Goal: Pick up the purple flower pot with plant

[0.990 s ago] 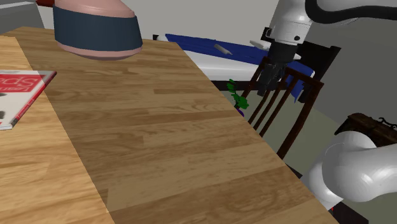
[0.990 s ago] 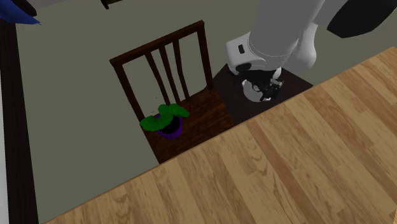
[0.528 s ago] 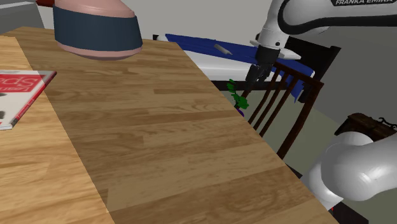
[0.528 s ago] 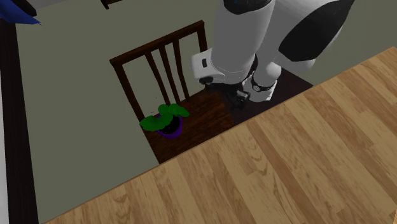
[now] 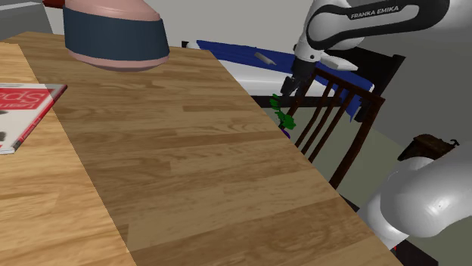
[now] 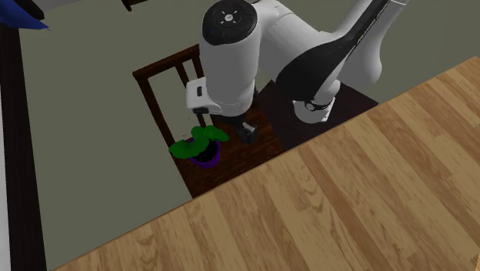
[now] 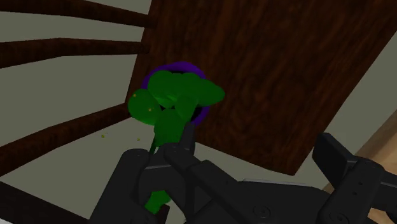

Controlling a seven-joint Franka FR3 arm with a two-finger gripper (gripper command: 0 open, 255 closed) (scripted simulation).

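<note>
The approach is the step in hand, and nothing is grasped yet. The small purple flower pot (image 6: 206, 160) with its green leafy plant (image 6: 192, 146) is stood upright on the seat of a dark brown wooden chair (image 6: 231, 163). It is set close to the slatted back and off the edge of the light brown wooden desk (image 6: 346, 208).

In the second exterior view the black-tipped white two-finger end effector (image 6: 248, 132) is seen hovering over the seat. The pot is found at about eight o'clock from it, near but apart. In the shoulder view the leaves are placed at about seven o'clock from the end effector, just past the desk's edge.

In the wrist view the two fingers (image 7: 121, 184) are shown spread wide, with nothing clasped between them. The pot is seen ahead of them, off towards one finger rather than centred in the gap. One leaf is drawn across that finger, and whether it touches cannot be told.

A sideways shift is judged necessary next, so that the pot is brought midway between the fingers. A descent should follow until the pot's wall, below the leaves, is straddled. Only then should the fingers be closed and the pot lifted. Care is called for near the chair's slats, which are judged close enough to be struck.
</note>
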